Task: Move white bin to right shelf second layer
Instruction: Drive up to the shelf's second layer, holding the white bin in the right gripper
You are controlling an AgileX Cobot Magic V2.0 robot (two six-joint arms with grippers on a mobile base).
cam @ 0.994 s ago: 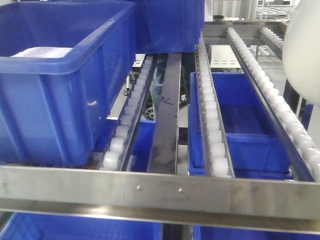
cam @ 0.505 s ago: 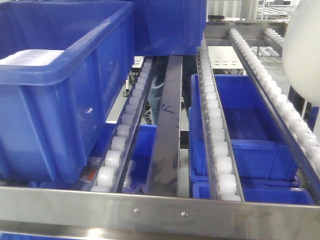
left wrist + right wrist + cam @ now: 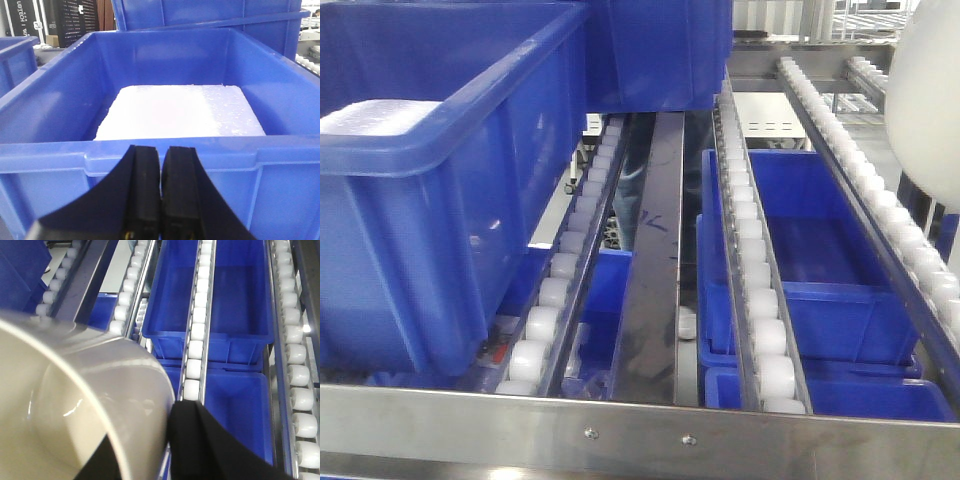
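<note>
The white bin (image 3: 75,405) fills the lower left of the right wrist view, held up over the roller tracks. My right gripper (image 3: 150,452) is shut on its wall, with one finger inside and the other finger (image 3: 205,440) outside. In the front view only the bin's rounded side (image 3: 925,100) shows, at the right edge above the right shelf second layer (image 3: 640,435), a steel front rail with sloping white roller tracks (image 3: 752,270). My left gripper (image 3: 160,190) is shut on nothing, right in front of a blue crate (image 3: 50,155).
The blue crate (image 3: 430,200) on the left tracks holds a white foam block (image 3: 180,112), with another blue crate (image 3: 660,50) behind it. Lower blue crates (image 3: 820,260) sit beneath the tracks. A dark steel divider (image 3: 650,260) runs down the middle.
The front view has shifted, so the steel front rail sits lower in the frame and more of the lower crates shows. The white bin stays at the right edge.
</note>
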